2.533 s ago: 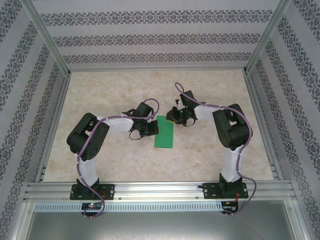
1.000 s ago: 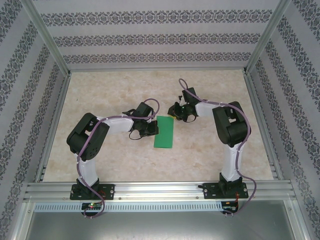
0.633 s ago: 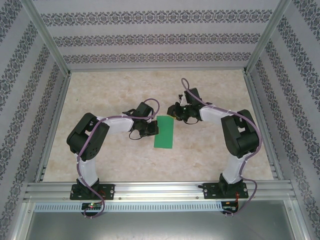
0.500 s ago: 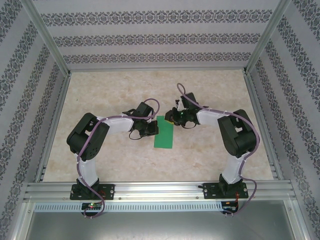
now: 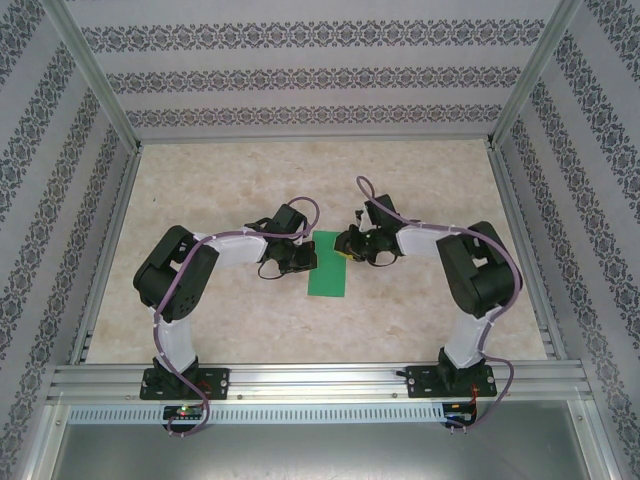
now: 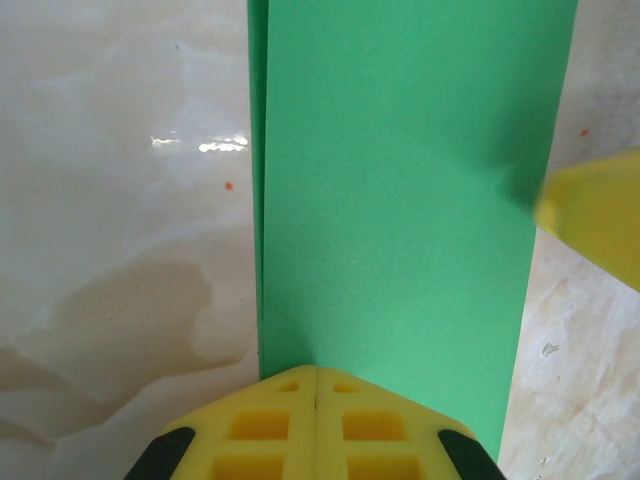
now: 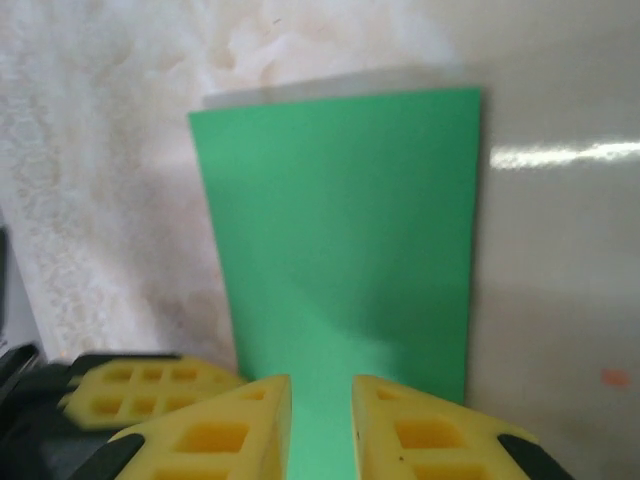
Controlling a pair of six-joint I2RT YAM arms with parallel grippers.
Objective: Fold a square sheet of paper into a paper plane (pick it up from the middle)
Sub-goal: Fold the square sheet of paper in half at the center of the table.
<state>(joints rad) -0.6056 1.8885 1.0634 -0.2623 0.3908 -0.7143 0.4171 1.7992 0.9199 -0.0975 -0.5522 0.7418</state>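
Inspecting from above: the sheet of paper, folded to a narrow oblong, lies at the centre of the worktop between left gripper and right gripper. Left wrist: fingers together, seemingly pinning its near edge flat. Right wrist: fingers slightly apart above the opposite edge. No writing legible.

The green paper is flanked — left gripper at its left edge, right gripper over its far right corner — with its near end and the surrounding counter open.
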